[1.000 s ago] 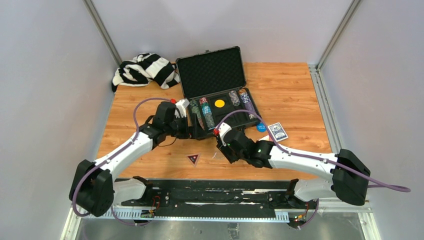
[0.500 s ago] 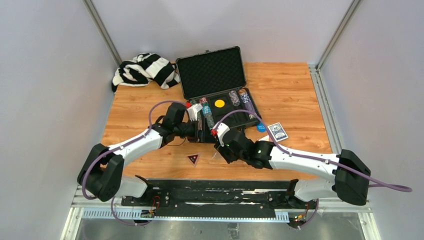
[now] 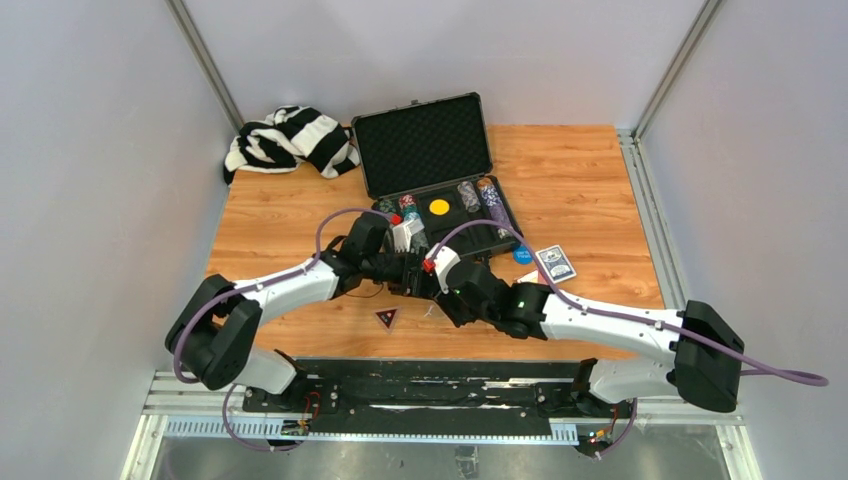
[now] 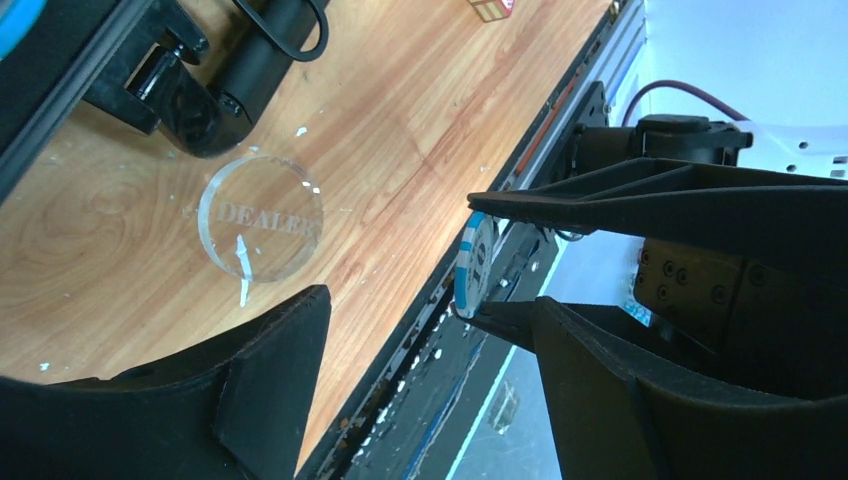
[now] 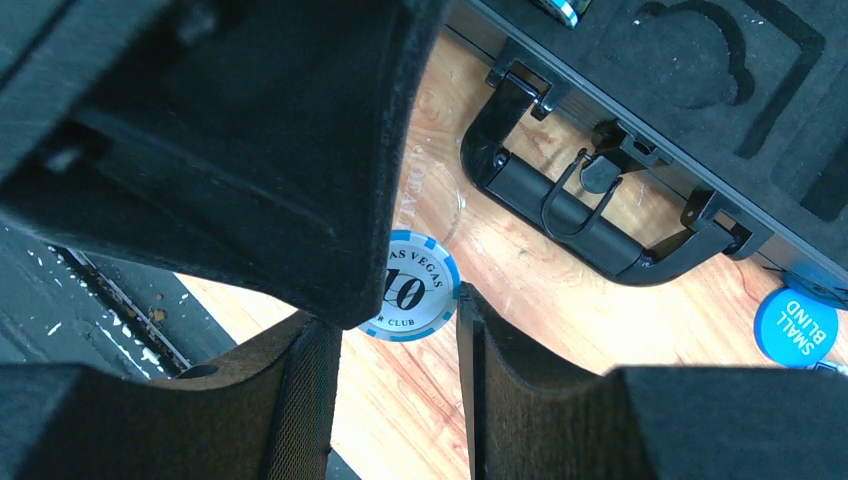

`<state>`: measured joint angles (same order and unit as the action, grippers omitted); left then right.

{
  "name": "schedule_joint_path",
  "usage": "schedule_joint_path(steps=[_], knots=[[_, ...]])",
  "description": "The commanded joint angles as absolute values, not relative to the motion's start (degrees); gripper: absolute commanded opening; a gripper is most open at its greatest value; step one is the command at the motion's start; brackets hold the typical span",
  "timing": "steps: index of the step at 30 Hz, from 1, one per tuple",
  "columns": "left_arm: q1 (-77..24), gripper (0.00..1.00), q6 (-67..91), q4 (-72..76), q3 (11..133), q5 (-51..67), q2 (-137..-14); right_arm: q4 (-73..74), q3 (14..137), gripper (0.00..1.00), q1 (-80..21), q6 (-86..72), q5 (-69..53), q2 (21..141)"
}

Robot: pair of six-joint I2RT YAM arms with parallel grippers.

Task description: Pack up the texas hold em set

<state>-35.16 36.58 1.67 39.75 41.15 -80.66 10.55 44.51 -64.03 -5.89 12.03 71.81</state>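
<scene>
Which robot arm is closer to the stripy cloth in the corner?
Left. The left arm reaches in on the left side, with the striped cloth beyond it at the far-left corner. The right arm lies across the right side, farther off.

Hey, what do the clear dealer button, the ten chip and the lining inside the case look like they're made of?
The dealer button looks like clear acrylic, glossy: see-through, with frosted lettering. The poker chip is likely plastic or clay composite, with a printed face; which one I cannot tell. The case lining looks like black foam, matte, with cut pockets.
</scene>
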Motion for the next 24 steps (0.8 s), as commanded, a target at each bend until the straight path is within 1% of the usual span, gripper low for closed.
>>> schedule_joint_path(steps=[1, 3, 6, 7, 17, 21, 24], knots=[[-36.86, 0.77, 35.67, 3.12, 41.33, 43.03, -81.76, 10.15, 46.19, 0.41, -65.3, -4.99, 13.0, 69.74], [-37.43, 0.74, 35.24, 3.05, 41.72, 43.45, -82.11, 10.11, 46.07, 0.41, -65.36, -5.0, 12.93, 69.47], [-38.0, 0.63, 34.98, 3.07, 42.42, 43.53, -82.59, 9.98, 45.93, 0.41, -65.37, -5.0, 12.45, 69.26], [-38.05, 0.61, 34.91, 3.04, 42.56, 43.58, -82.73, 9.81, 45.83, 0.41, -65.39, -5.01, 12.29, 69.26], [-38.93, 0.53, 35.1, 3.48, 43.77, 44.38, -84.14, 9.15, 45.38, 0.41, -65.39, -5.1, 12.11, 69.54], [-39.02, 0.45, 35.08, 3.51, 43.75, 44.47, -84.48, 9.13, 45.33, 0.41, -65.39, -5.0, 12.35, 69.7], [-39.11, 0.44, 34.8, 3.48, 43.52, 44.24, -84.59, 9.14, 45.19, 0.41, -65.38, -5.05, 12.57, 69.94]])
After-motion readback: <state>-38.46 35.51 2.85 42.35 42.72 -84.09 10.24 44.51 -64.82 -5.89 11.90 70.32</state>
